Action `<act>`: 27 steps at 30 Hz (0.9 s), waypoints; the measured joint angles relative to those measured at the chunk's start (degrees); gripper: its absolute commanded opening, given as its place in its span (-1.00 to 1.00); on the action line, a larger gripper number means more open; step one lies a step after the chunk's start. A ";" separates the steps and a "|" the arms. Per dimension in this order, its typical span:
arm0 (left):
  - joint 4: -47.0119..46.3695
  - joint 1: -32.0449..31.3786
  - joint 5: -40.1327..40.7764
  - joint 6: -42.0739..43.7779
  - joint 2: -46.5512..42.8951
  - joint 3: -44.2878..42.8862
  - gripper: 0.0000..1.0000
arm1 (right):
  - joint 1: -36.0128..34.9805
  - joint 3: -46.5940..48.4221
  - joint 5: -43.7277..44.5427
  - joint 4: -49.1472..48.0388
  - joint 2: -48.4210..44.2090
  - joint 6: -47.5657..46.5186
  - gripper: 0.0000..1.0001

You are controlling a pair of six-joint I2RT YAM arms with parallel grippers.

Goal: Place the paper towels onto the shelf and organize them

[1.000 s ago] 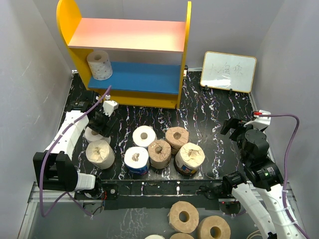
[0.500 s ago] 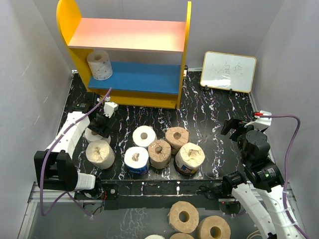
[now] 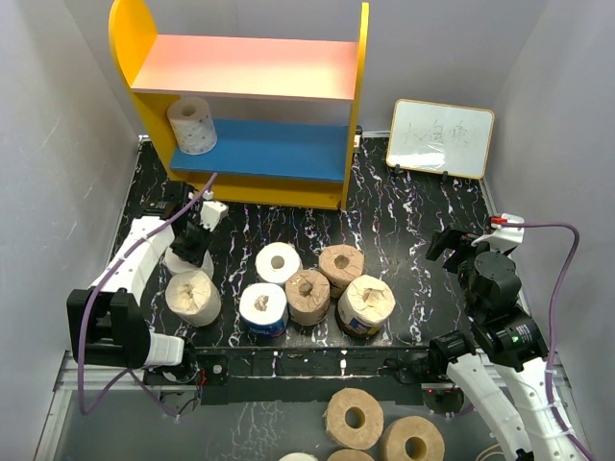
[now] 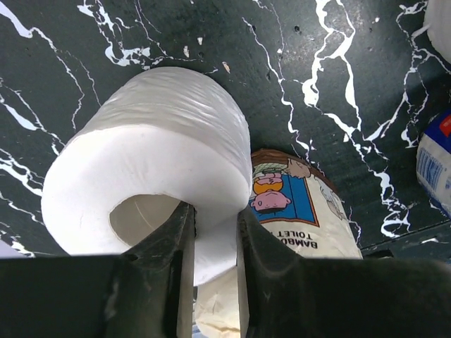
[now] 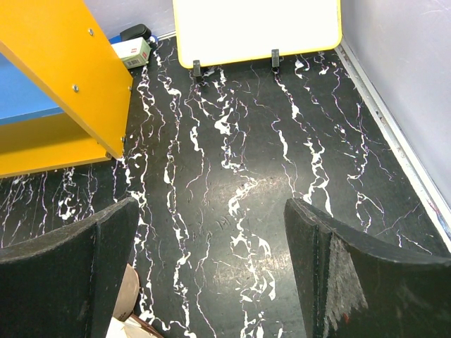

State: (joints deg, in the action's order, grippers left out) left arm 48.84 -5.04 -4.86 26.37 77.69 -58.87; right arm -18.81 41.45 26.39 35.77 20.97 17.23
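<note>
My left gripper (image 3: pixel 192 240) (image 4: pixel 215 232) is shut on the wall of a white paper towel roll (image 3: pixel 177 260) (image 4: pixel 151 151), one finger inside its hollow core and one outside. Just beneath it in the left wrist view is a tan roll with a printed label (image 4: pixel 299 211) (image 3: pixel 192 296). Several more rolls stand mid-table: white (image 3: pixel 278 261), blue-wrapped (image 3: pixel 262 309), tan (image 3: pixel 307 295) and labelled (image 3: pixel 365 304). The shelf (image 3: pixel 250 67) stands at the back, with one white roll (image 3: pixel 193 125) on its blue lower board. My right gripper (image 3: pixel 452 245) (image 5: pixel 211 260) hangs open over bare table.
A small whiteboard (image 3: pixel 441 137) (image 5: pixel 257 28) leans at the back right. Wider bare tan rolls (image 3: pixel 354 418) lie below the table's near edge. The shelf's yellow side panel (image 5: pixel 70 77) is to the right gripper's left. Grey walls close in both sides.
My left gripper has closed its jaws onto the white roll's wall and sunk slightly. The right arm has not moved.
</note>
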 measured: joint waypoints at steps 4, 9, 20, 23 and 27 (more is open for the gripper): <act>3.87 -1.40 0.57 2.49 0.02 -4.22 -1.00 | 0.00 -0.02 0.00 0.00 0.00 0.00 0.65; 10.12 -4.63 1.22 9.05 0.90 -17.27 -1.00 | 0.00 0.00 0.00 0.00 0.00 0.00 0.65; 17.64 -12.02 -3.26 34.93 3.78 -30.97 -1.00 | 0.00 -0.02 0.00 0.00 0.00 0.00 0.66; 19.58 -12.00 -4.66 39.39 9.86 -38.03 -1.00 | 0.00 -0.02 0.02 0.00 -0.17 0.00 0.66; 20.90 -11.96 -5.05 43.17 19.87 -49.94 -1.00 | 0.00 -0.02 0.04 0.02 -1.33 0.00 0.66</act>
State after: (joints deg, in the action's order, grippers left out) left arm 69.73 -16.99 -9.91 69.54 97.56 -108.81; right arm -18.81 41.43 26.44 35.79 19.64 17.23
